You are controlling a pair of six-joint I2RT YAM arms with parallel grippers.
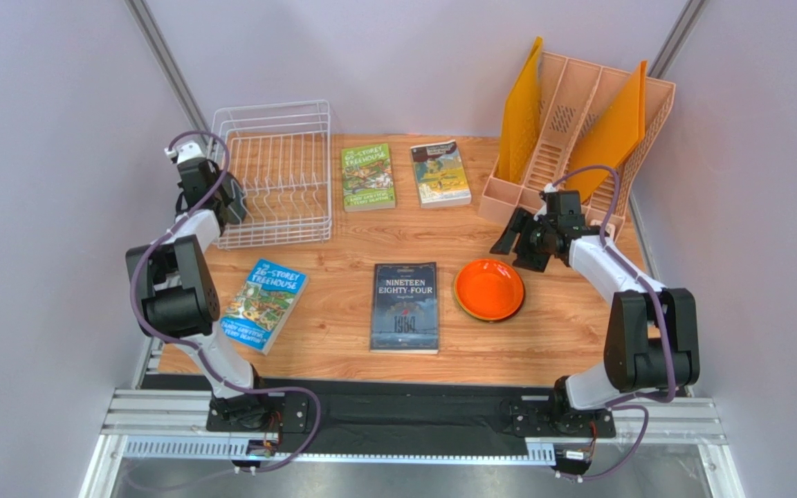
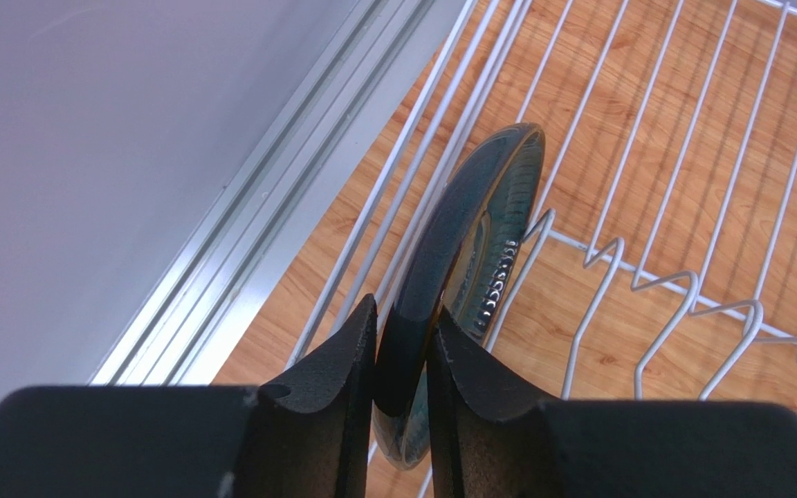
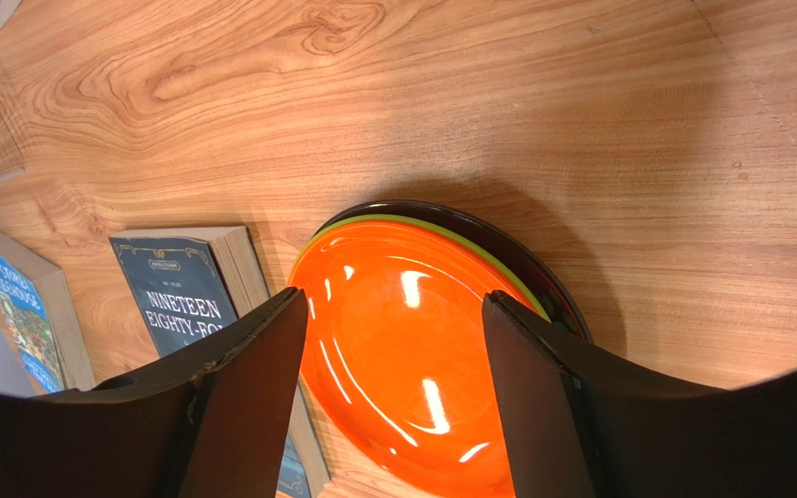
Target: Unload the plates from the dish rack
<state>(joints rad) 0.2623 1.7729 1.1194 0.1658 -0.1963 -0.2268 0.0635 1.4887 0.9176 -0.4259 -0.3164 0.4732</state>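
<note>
Only the wrist views tell it: left gripper (image 2: 405, 324) pinching upright teal-grey plate (image 2: 475, 223) in dish rack (image 2: 683, 301), right gripper (image 3: 394, 301) spread wide over orange plate (image 3: 392, 374) stacked on lime plate (image 3: 426, 230), wooden table (image 1: 335, 311), pale walls (image 1: 49, 104).

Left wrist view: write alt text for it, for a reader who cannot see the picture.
The left gripper pinches the rim of a dark teal plate between its two black fingers; the plate stands on edge in a white wire dish rack. The wooden table shows beneath the wires, with a metal rail at left.
</note>
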